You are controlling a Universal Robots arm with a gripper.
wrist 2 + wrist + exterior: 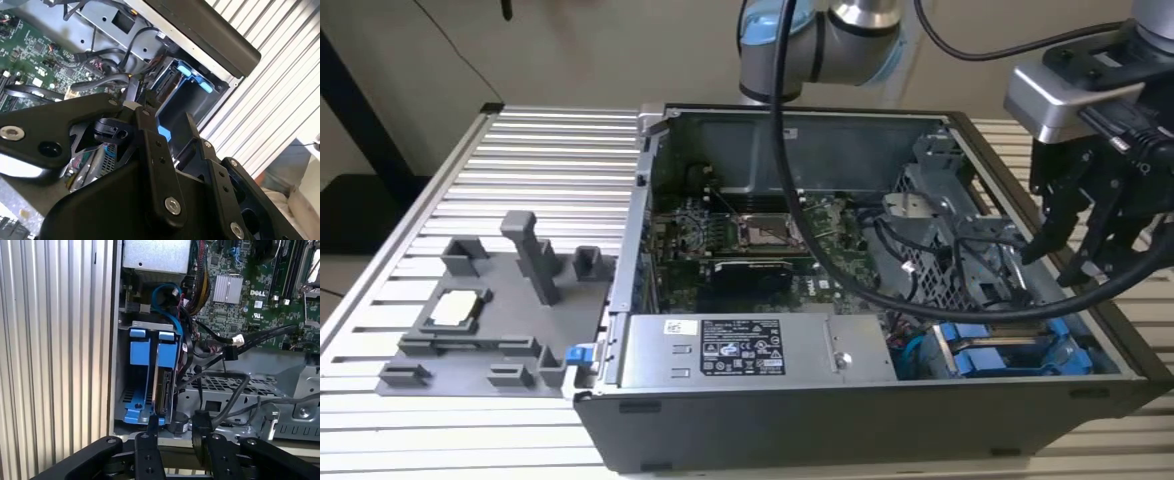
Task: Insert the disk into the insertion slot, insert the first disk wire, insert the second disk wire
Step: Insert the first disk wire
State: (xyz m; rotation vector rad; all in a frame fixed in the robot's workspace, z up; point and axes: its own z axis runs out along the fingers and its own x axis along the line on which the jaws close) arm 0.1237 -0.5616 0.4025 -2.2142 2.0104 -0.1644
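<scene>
The disk [163,386] stands on edge in the drive bay, held in a blue carrier [167,351] beside a second blue carrier [139,351]; its connector edge faces out. In the exterior view the blue bay [983,358] is at the case's front right corner. My gripper [176,426] is open with nothing between its fingers, just off the disk's near end. In the exterior view the gripper [1063,262] hangs above the case's right side. Two loose black wires lie beside the bay, one ending in a black plug [231,353], one in a white-tipped plug [238,339].
The open computer case [854,420] lies on a slatted aluminium table [520,150]. Inside are the motherboard [761,240], a labelled power supply [734,350] and a metal cage [947,240]. A grey fixture [480,310] stands at the exterior view's left. A thick black cable [921,290] crosses the case.
</scene>
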